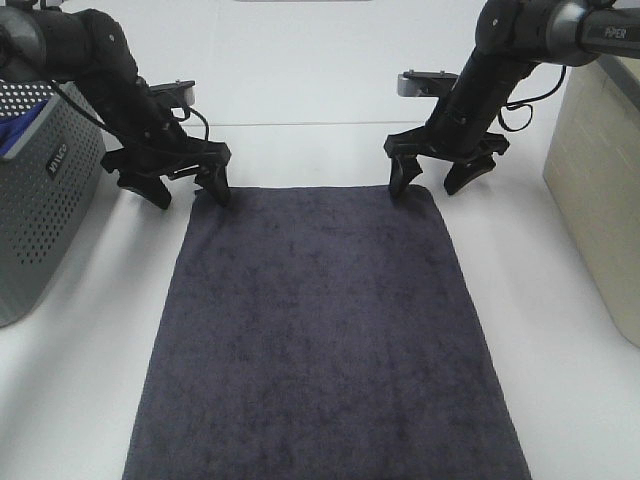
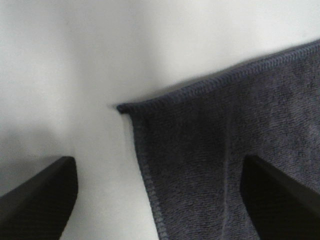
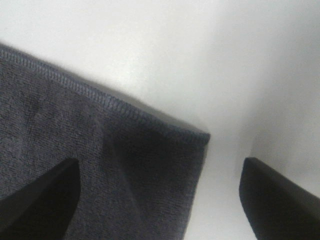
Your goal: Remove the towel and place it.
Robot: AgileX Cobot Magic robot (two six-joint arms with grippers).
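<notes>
The dark charcoal-grey towel (image 1: 320,330) lies flat and spread out on the white table, its long side running from the far middle to the near edge. My left gripper (image 1: 190,188) is open just over the towel's far left corner (image 2: 122,107), one finger over the cloth and one over bare table. My right gripper (image 1: 432,180) is open just over the far right corner (image 3: 202,135), one finger above the cloth and one beside it. Neither gripper holds anything.
A grey perforated basket (image 1: 40,190) with a blue cloth (image 1: 15,125) inside stands at the left edge. A beige bin (image 1: 600,190) stands at the right edge. Bare white table (image 1: 300,80) lies behind the towel.
</notes>
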